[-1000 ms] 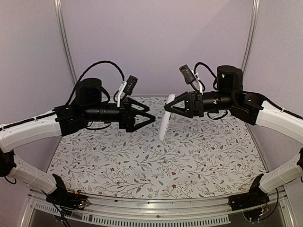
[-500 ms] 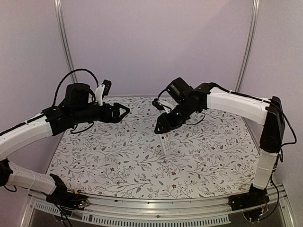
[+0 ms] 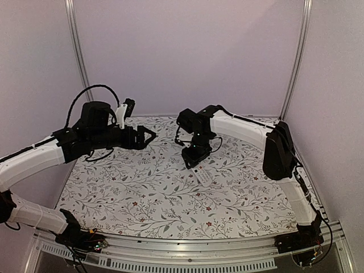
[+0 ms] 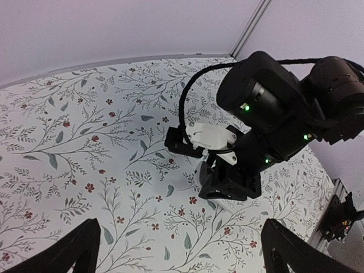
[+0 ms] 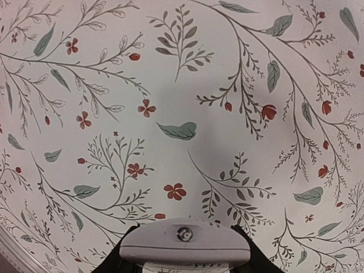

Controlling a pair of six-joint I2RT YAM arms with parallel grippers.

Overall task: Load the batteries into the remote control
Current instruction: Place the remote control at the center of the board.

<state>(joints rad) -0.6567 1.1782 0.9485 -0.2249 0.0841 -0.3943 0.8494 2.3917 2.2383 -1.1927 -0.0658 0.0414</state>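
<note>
Since the earlier frame the right gripper [image 3: 191,164] has swung inward and tipped down. From above, it meets the far end of the remote [image 3: 204,177] on the flowered table [image 3: 142,193]. The left gripper [image 3: 150,136] hovers spread wide, well apart. Left wrist view: the right gripper sits low over the table. Right wrist view: its fingers [image 5: 120,266] clamp the remote's rounded end.

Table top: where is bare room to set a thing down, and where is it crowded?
Free: the wide near half of the table, between the remote control and the front rail. Crowded: the middle toward the back, where the right gripper holds the remote control, with the open left gripper hovering beside it.
</note>
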